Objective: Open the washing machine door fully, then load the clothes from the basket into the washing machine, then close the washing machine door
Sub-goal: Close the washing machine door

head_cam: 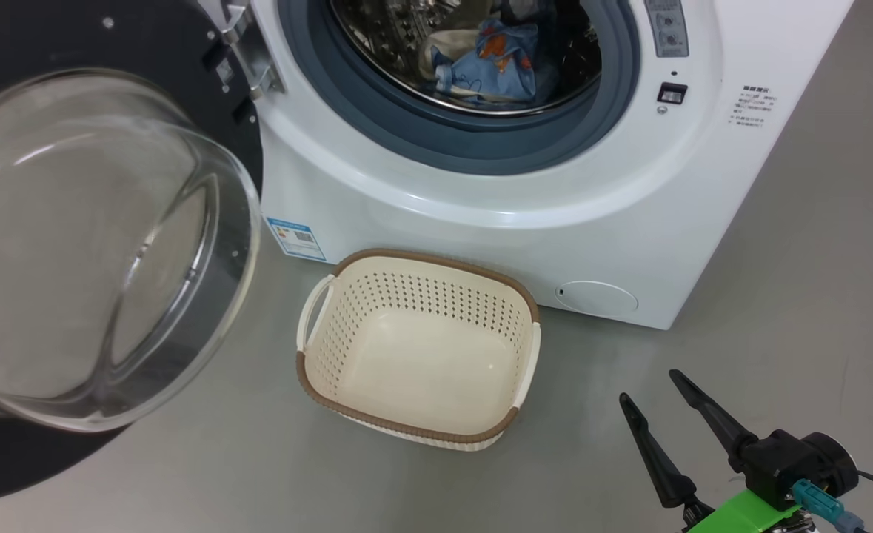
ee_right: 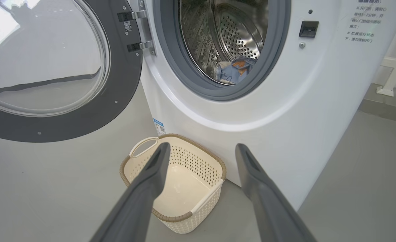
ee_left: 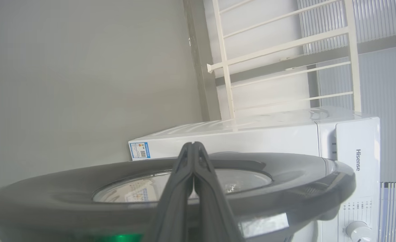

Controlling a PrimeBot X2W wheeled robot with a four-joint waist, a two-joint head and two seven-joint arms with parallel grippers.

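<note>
grey floor (head_cam: 184, 459), smooth & matt, carries all items. washer (head_cam: 480, 244): white front-loader, base on floor, front toward head cam. door (head_cam: 95, 244): stands wide open on hinge (head_cam: 247, 52) at left side of the opening in head view; black ring w/ bulging clear glass bowl, bowl toward head cam, well apart from the opening. gasket (head_cam: 436, 141): blue-grey ring around mouth of steel drum (ee_right: 238, 37). clothes (head_cam: 499, 66): light-blue pieces w/ orange print, plus a cream bit beside them, lying at bottom of drum, behind gasket. basket (head_cam: 436, 260): cream, perforated, brown rim, upright on floor just in front of washer's lower front edge, between sticker (head_cam: 295, 238) & flap (head_cam: 597, 297); its bare cream bottom shows in head & right wrist views. right gripper (head_cam: 649, 386): lower right of head view, above floor, right of basket & apart from it; fingers (ee_right: 152, 174) spread wide, nothing between them; in right wrist view they frame basket & washer front. left gripper (ee_left: 193, 148): fingers pressed together, nothing between them; in left wrist view they point across door's outer black ring, w/ washer body, sticker & a white rack (ee_left: 285, 43) beyond; contact w/ door: cannot tell. knob (ee_left: 357, 230) on washer panel at that view's lower right corner.
</note>
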